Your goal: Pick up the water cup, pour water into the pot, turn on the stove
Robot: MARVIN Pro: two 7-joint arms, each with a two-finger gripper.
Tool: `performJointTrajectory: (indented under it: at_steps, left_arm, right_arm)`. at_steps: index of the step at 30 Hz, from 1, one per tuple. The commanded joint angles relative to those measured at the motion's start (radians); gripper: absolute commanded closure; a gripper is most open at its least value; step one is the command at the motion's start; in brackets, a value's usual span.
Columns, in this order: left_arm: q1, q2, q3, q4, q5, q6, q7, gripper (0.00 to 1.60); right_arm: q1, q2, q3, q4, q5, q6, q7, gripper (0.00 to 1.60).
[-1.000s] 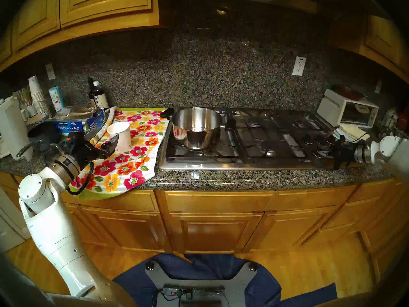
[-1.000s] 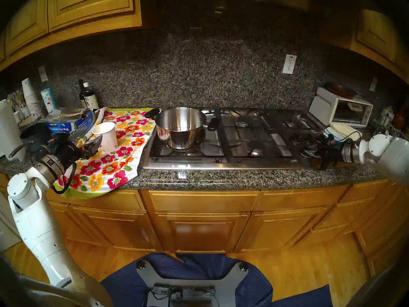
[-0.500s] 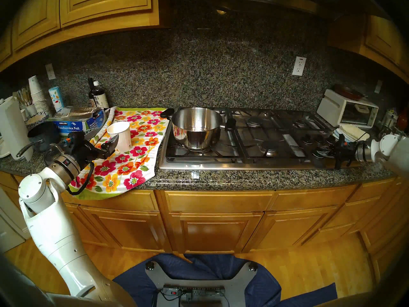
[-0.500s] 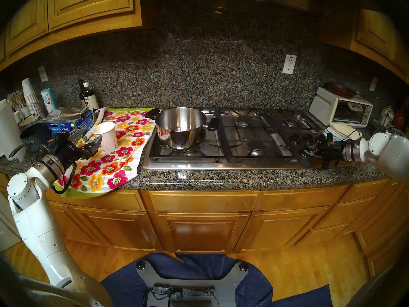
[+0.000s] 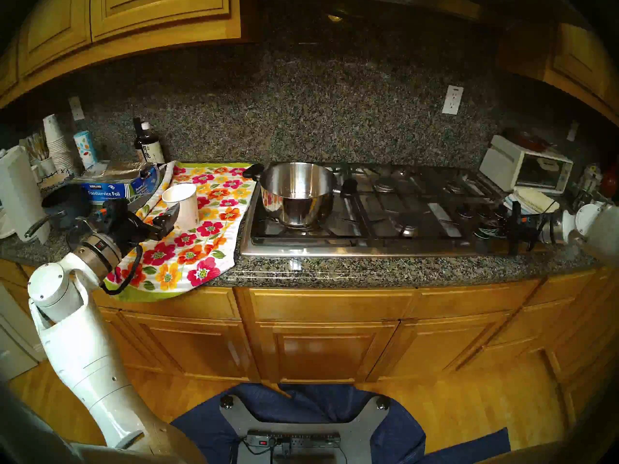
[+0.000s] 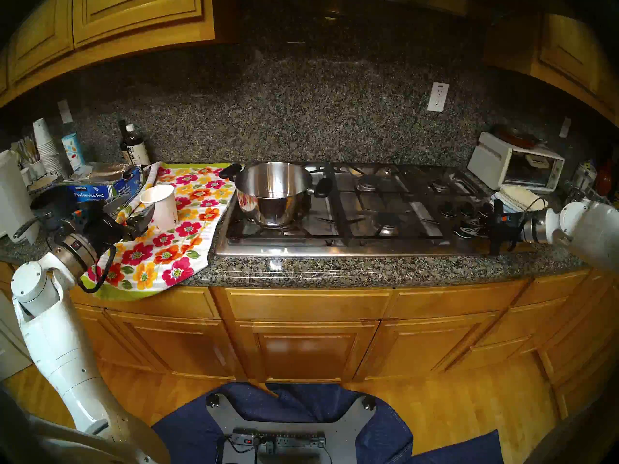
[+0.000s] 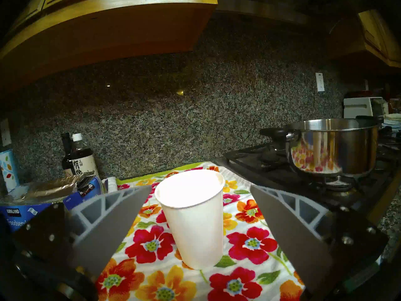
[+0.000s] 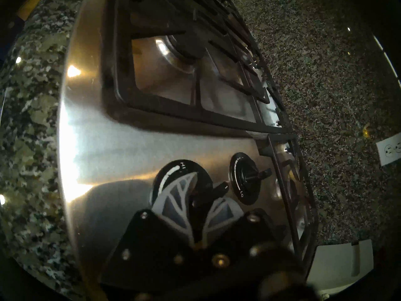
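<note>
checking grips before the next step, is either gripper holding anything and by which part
The right gripper is shut on a stove knob, pinching its raised grip. The left gripper is open around the water cup, not touching it.

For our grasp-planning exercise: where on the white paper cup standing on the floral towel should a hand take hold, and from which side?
Grip the water cup mid-wall, level from its near side, where the open left hand already flanks it. It stands upright and tapers downward, so avoid the soft rim.
</note>
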Motion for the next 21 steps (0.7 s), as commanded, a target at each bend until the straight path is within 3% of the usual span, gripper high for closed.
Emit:
performJointTrajectory:
  at_steps: [1, 21]
  left_arm:
    - [-0.026, 0.004, 0.001, -0.025, -0.017, 0.0, -0.002, 0.0]
    - [-0.026, 0.004, 0.001, -0.025, -0.018, 0.0, -0.002, 0.0]
  right_arm:
    - [-0.042, -0.101, 0.001, -0.004, -0.011, -0.029, -0.017, 1.6]
    - [-0.081, -0.149, 0.002, 0.128, -0.069, -0.154, -0.056, 1.6]
